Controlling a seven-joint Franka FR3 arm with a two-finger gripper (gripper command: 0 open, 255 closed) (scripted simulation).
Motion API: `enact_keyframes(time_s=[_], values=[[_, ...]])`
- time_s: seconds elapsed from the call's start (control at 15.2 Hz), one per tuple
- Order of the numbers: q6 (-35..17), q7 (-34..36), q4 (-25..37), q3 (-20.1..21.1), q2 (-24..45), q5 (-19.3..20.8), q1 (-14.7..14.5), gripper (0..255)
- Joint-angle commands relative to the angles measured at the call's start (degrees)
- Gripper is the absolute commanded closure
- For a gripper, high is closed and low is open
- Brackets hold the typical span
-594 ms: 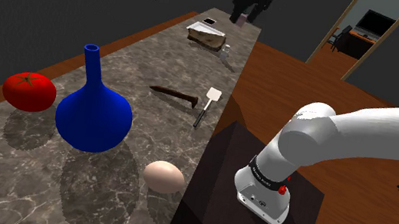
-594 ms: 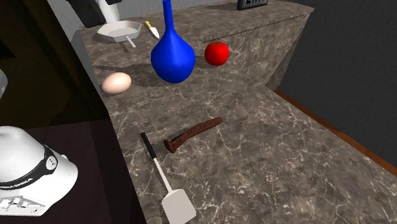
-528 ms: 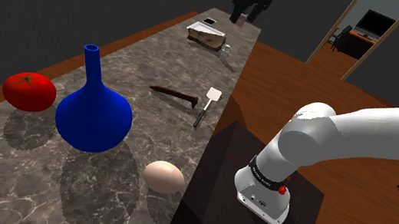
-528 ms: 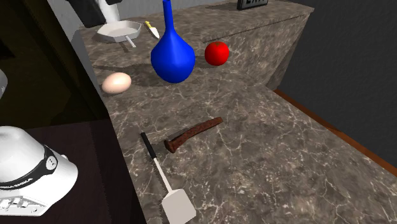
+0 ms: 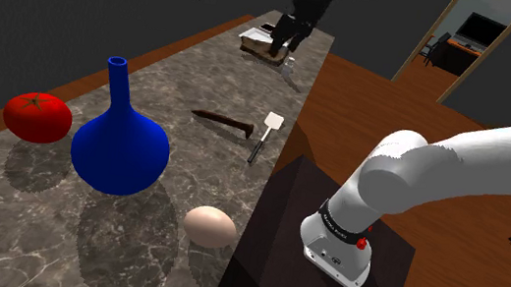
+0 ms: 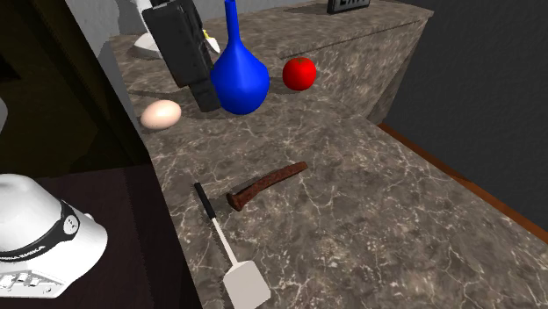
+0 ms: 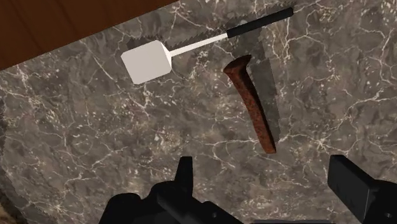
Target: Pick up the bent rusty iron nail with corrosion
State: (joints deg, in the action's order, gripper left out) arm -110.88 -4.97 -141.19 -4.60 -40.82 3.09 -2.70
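Observation:
The nail is dark brown, rusty and slightly bent. It lies flat on the marble counter, close to a white spatula. In the wrist view the nail lies below and ahead of the fingers, nearer the right finger, and nothing touches it. My black gripper hangs high above the counter with its fingers apart and nothing between them. In the second exterior view the gripper stands in front of the blue vase, well above the nail.
A blue long-necked vase, a red tomato and an egg stand on the counter's near part. A pale pan sits behind them in the second exterior view. The spatula lies by the counter's edge, beside the dark stand.
The arm has swung over the counter. The gripper has come down from the top of both exterior views and now hangs above the nail. Nothing on the counter has moved.

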Motion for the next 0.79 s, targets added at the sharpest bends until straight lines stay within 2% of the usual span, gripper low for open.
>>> enact_keyframes(time_s=[0.0, 0.73], values=[[-3.99, -1.7, -1.98, -0.48, 2.25, -0.11, -0.88, 0], [-25.28, -12.16, -7.14, -3.28, 20.42, -2.28, -6.19, 0]])
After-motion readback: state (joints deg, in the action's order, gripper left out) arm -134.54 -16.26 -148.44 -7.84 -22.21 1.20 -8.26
